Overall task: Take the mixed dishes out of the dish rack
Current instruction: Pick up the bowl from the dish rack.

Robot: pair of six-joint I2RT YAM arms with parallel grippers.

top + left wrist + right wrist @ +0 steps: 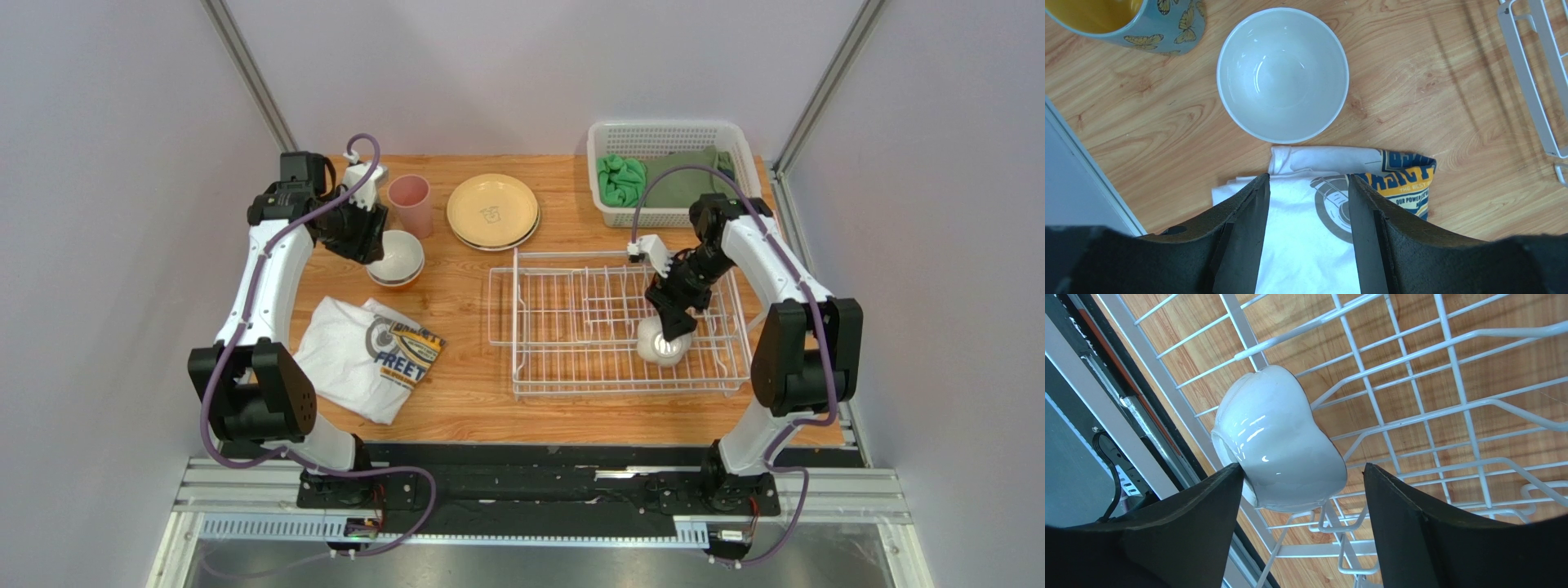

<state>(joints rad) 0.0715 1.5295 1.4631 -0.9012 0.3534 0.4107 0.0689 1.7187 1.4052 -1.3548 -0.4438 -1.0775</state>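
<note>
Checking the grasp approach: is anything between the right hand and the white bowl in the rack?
Nothing visible does. The bowl lies on its side in the rack, between the fingers of the open right hand; rack wires run only under and beside it.

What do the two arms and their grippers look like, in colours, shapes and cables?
Both the left arm and the right arm have white links and bulky black joints. A greyish-purple cable loops along each. The left gripper and right gripper have matte black, wedge-shaped fingers.
</note>
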